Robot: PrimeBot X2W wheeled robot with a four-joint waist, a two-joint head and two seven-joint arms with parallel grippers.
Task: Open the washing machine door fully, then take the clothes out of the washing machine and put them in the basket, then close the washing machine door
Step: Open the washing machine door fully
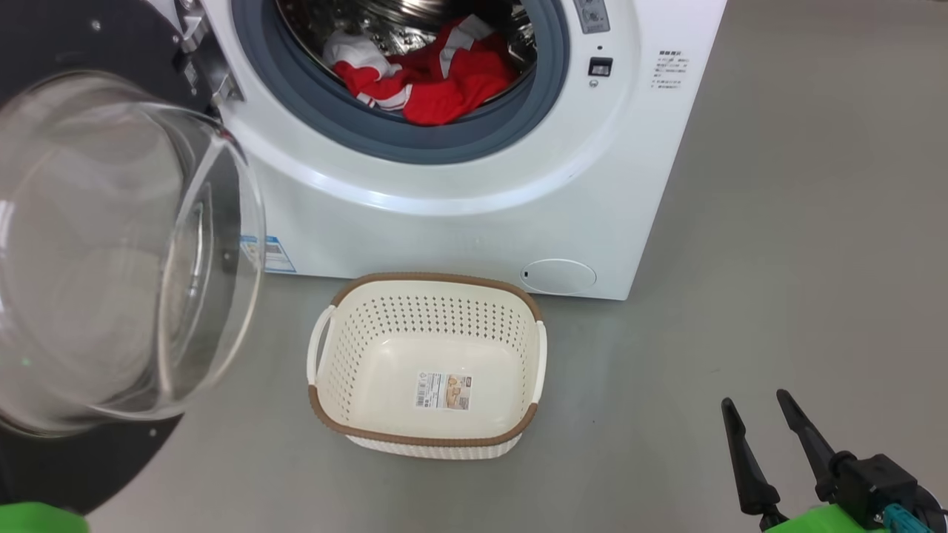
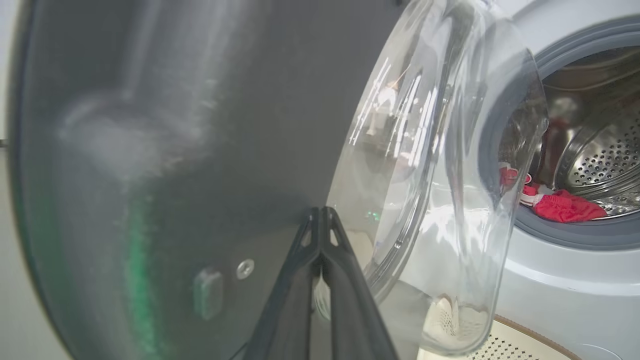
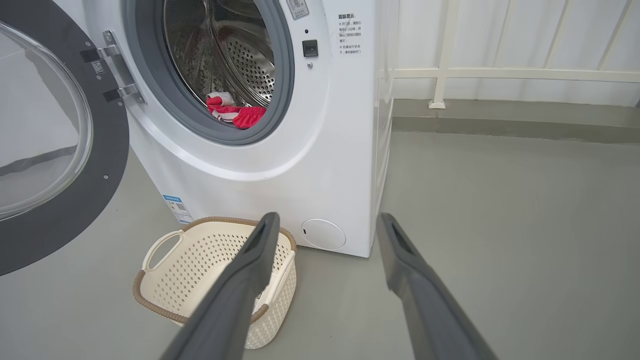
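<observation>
Within white front-loading washing machine (image 1: 459, 222): red white-striped clothes (image 1: 437, 81); cream perforated basket (image 1: 429, 280) in front; left tool (image 2: 320, 212) clenched, right tool (image 1: 755, 400) released.

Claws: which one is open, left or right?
The right claw: its two long dark fingers stand wide apart with nothing between them. The left claw has its fingers pressed together, close to the glossy black-rimmed round washing machine door.

The head view looks steeply down on the washer (image 1: 474, 222) front and the basket (image 1: 426, 280) on the near floor (image 1: 740, 296). The left wrist view sits close against the open door (image 2: 150, 150) at the left, facing right toward the drum (image 2: 600, 160). The right wrist view looks from low, farther back and to the right. All three share door, drum, clothes (image 1: 444, 81) and basket.
</observation>
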